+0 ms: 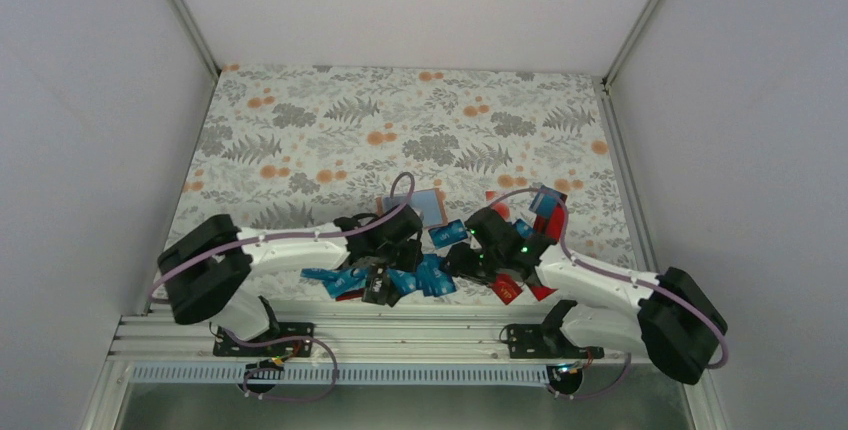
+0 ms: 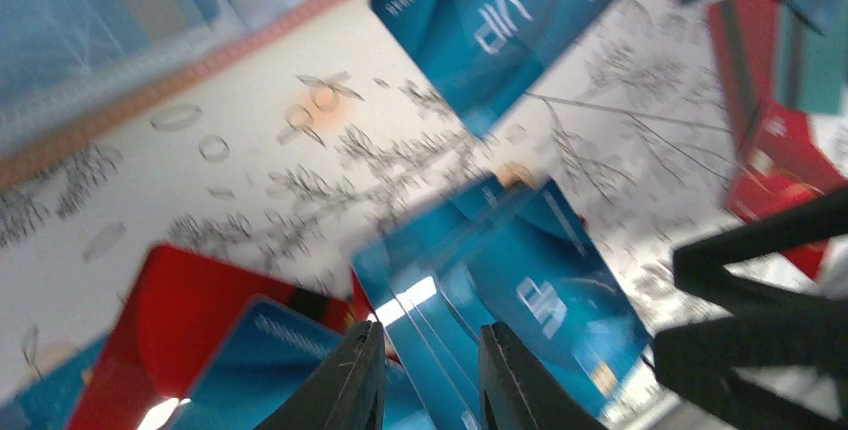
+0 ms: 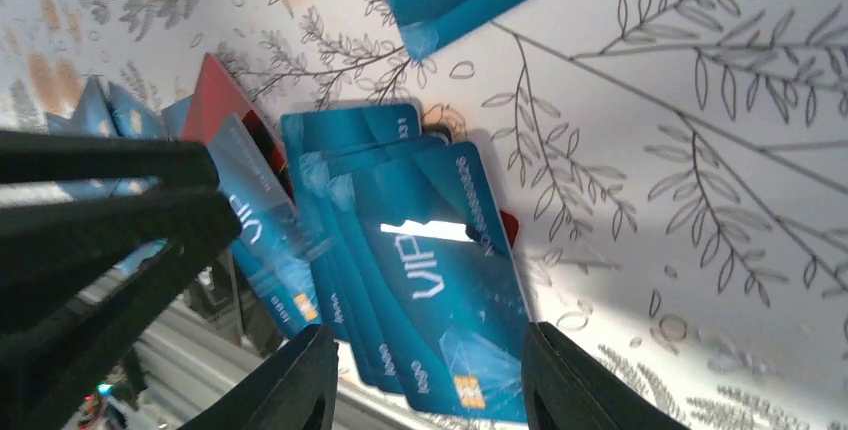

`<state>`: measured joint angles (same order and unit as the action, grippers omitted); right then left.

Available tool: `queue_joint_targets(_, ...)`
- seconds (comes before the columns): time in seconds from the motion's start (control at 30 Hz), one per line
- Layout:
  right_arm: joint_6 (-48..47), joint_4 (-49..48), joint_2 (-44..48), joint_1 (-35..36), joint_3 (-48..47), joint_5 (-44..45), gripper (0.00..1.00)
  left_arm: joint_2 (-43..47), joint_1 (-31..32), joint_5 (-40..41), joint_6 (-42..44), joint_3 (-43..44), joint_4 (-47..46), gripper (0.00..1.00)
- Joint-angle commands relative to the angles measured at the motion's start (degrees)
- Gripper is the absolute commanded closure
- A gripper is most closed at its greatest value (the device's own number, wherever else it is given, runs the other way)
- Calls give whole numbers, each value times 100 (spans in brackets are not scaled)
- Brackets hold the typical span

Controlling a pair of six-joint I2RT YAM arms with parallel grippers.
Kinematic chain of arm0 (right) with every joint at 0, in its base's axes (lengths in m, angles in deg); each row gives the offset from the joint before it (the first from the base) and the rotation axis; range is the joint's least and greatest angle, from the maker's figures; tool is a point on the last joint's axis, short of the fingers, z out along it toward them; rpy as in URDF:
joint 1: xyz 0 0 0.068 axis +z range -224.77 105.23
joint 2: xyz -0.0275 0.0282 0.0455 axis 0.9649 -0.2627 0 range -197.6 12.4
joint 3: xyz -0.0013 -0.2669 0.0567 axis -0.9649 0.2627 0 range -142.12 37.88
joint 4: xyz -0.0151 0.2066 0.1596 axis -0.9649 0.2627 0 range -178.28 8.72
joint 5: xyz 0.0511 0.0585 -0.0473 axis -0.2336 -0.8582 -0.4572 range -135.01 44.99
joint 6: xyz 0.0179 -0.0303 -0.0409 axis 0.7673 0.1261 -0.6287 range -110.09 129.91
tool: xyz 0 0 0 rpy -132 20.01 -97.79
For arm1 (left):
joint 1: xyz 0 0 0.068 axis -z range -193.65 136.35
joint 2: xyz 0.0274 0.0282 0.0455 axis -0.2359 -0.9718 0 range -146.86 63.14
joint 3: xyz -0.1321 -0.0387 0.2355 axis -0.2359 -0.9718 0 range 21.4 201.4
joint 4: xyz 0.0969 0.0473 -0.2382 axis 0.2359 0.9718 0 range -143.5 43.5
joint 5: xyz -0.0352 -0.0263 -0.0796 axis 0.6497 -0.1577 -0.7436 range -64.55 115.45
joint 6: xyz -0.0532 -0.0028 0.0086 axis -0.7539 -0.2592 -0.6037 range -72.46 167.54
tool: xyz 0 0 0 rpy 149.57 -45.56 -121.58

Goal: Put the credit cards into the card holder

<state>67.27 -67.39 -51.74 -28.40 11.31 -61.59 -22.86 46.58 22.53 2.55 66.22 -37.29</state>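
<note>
Near edge of the surface point(image 1: 400, 120): most cards point(image 1: 337, 277) lie in a loose heap between the two arms, blue and teal with a few red ones point(image 1: 507, 290) to the right, within reach of either arm
Holder point(image 1: 386, 206): flat on the surface just beyond the heap, apart from both sets of fingers; a blue card point(image 1: 432, 207) sits at it, and whether that one is tucked in or only lying on top cannot be told
Fan point(image 3: 430, 270): several blue "VIP" cards overlapped like a spread hand, bunched at one end; whether it is clear of the surface cannot be told
Left fingers point(image 2: 355, 390): narrow, closing over the bunched end of the fan, apparently so the cards come away as one stack rather than singly
Right fingers point(image 3: 295, 390): about half apart, astride the fan's free end with no visible contact; probably placed to square the spread cards or take them over
Step in hand: likely gathering the fan into a tidy stack before it goes to the holder
Reason: a splayed fan looks wider than the holder, so aligning would come first
Risk: thin slick plastic may slip or splay further under a pinch at one end
</note>
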Motion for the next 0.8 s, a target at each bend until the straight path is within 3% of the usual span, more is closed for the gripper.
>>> queue_joint_targets(0.0, -643, 11, -556, -40, -212, 185, 52, -562, -221, 151, 352, 496, -40, 76)
queue_joint_targets(0.2, -972, -178, -1081, 3, -55, -419, 57, -1172, -238, -194, 631, 747, -238, 76)
queue_joint_targets(0.53, -1092, 141, -207, 183, 62, -1905, 56, -1199, 148, -1414, 858, 197, -905, 79)
queue_joint_targets(0.77, -987, 1080, 52, 188, 84, -1614, 54, -868, 352, -1392, 724, 49, -831, 79)
